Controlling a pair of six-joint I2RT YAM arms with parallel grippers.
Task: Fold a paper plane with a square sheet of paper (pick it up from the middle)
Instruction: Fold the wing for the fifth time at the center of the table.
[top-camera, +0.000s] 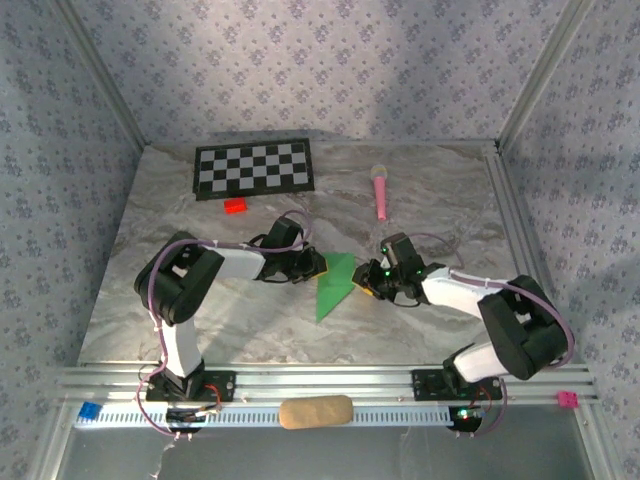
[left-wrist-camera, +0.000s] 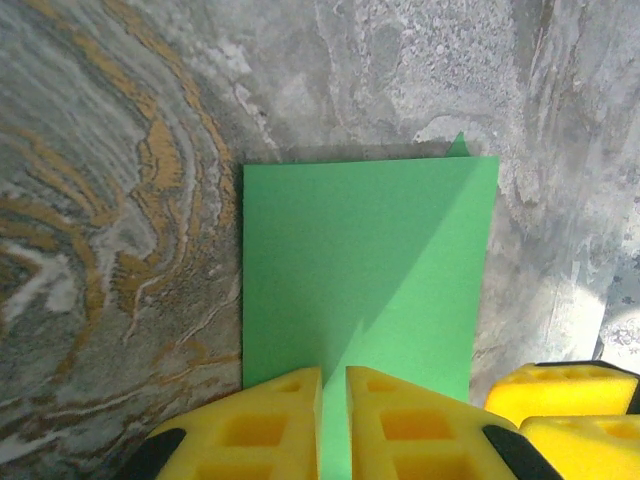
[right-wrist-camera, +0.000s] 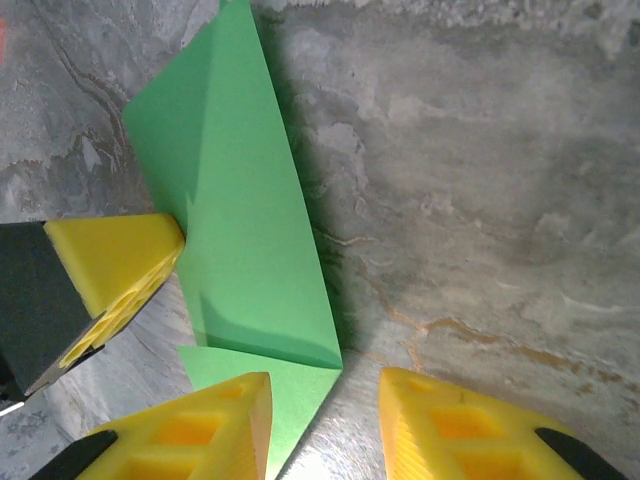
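The folded green paper (top-camera: 335, 285) lies flat on the tabletop (top-camera: 150, 200) between the two hands, reaching both. The left hand (left-wrist-camera: 334, 378) has its jaws drawn to a narrow slit, with the tips down on the paper's edge nearest it. The sheet spreads straight ahead of its fingers, and green shows through the slit. Whether it pinches the paper or only presses it down I cannot tell. The right hand (right-wrist-camera: 325, 388) stands partly open and grips nothing. One finger (right-wrist-camera: 215, 425) lies over the paper's near corner, the other over bare tabletop just beside it. From this hand the paper runs ahead and to the left, where a finger of the left hand meets its edge.
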